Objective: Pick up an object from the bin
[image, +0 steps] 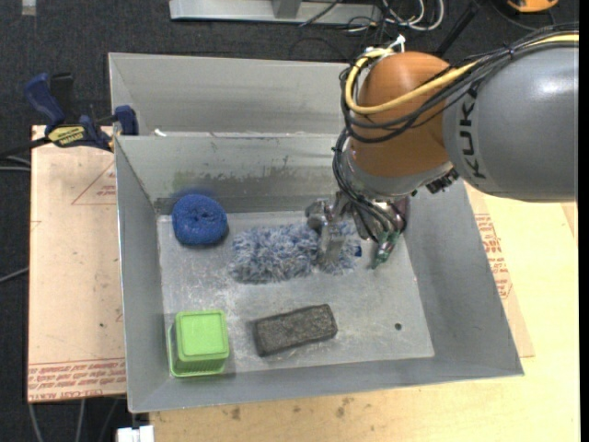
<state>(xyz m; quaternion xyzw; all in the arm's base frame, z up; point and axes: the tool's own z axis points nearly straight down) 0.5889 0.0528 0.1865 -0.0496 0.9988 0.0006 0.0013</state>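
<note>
Blue-grey fuzzy cloth (276, 251) mid grey metal bin (138, 247), gripper (336, 238) at its right end; open or closed, impossible to tell.

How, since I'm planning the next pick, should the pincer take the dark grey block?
Across the middle of the dark grey block, over its narrow width, from straight above. It lies flat, long and slim, with bare bin floor along both long sides; the green cube sits apart beyond one end.
</note>
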